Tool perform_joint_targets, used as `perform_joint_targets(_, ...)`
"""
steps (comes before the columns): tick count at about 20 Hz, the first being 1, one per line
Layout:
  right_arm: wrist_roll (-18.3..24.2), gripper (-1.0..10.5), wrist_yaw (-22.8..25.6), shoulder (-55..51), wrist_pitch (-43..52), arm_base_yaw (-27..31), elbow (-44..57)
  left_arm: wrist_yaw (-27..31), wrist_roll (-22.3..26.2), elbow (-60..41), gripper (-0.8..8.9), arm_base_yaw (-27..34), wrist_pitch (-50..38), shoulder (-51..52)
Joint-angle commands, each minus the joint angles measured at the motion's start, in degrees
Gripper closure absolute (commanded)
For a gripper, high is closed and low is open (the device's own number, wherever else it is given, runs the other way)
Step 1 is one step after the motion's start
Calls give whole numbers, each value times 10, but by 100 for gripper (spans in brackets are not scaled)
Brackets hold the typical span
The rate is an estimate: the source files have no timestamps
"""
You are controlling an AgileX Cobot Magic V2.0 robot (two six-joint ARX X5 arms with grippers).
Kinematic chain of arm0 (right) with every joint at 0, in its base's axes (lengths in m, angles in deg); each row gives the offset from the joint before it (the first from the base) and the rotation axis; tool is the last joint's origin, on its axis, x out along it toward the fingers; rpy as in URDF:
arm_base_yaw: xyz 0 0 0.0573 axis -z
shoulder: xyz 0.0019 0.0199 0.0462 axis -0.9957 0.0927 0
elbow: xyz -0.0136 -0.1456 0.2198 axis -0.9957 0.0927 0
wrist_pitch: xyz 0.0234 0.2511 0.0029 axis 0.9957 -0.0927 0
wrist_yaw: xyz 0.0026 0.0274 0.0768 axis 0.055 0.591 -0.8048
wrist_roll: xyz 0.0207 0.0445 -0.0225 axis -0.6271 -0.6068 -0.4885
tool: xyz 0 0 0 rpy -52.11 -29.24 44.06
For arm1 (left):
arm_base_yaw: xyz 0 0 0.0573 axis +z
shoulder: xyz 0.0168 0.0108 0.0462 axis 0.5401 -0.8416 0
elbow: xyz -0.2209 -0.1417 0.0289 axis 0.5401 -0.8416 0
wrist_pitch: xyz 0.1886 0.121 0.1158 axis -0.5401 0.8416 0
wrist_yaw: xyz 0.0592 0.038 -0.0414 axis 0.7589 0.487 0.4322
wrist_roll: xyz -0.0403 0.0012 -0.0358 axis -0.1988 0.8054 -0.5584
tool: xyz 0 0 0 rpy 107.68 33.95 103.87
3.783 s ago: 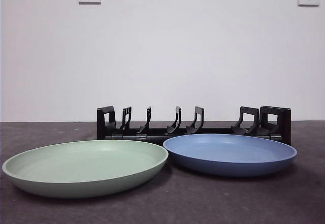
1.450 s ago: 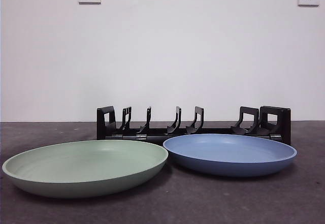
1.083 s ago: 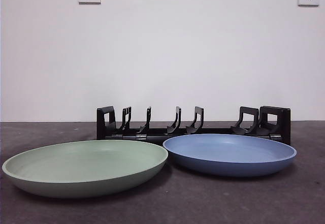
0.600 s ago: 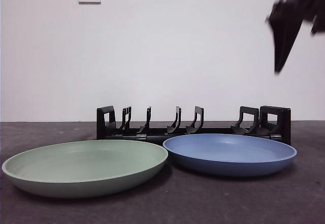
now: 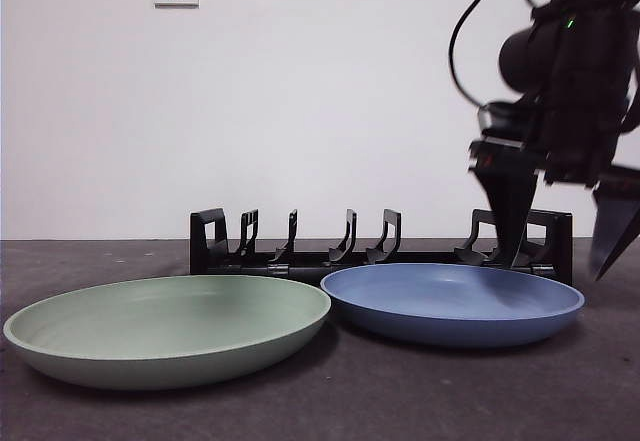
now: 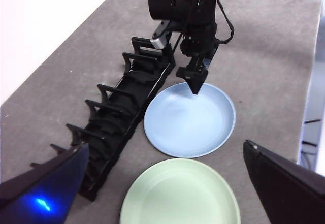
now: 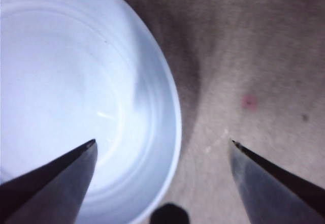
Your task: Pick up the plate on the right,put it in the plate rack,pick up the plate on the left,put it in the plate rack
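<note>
The blue plate (image 5: 452, 304) — the 1 on the right — lies flat on the surface (image 5: 420, 391) just in front of the plate rack (image 5: 380, 246), near the rack's right end, with the green plate (image 5: 168, 329) beside it toward the surface's front edge, their rims close or touching. The blue plate looks like a shallow, rigid, smooth piece of light plastic or melamine, so it should lift easily but could slip; the raised rim is the only real place to pinch, 1 finger inside and 1 outside. The right gripper (image 7: 162, 155) hangs steeply downward over the plate's outer rim, on the side toward the surface's right edge, its 2 fingers spread wide and straddling that rim — 1 tip above the plate's bowl, the other above bare surface, neither touching yet. The left gripper (image 6: 162, 183) waits high and back, fingers also spread wide, holding nothing.
</note>
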Motion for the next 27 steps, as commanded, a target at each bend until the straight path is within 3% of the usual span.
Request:
perform_joint_targets(1, -12, 516, 14, 23, 4, -5, 1, 14, 14, -1, 118, -6, -3, 1)
perform_joint_targets(8, -12, 745, 23, 53, 8, -5, 1, 26, 13, -1, 118, -8, -2, 1)
perform_joint_targets(12, -11, 952, 23, 54, 19, -6, 2, 26, 13, -1, 118, -11, -3, 1)
perform_joint_targets(19, 0, 960, 24, 49, 13, -5, 1, 26, 20, -1, 122, -19, -1, -5)
perform_joint_targets(27, 17, 960, 29, -58, -46, 10, -20, 26, 64, -1, 122, -89, 5, -36)
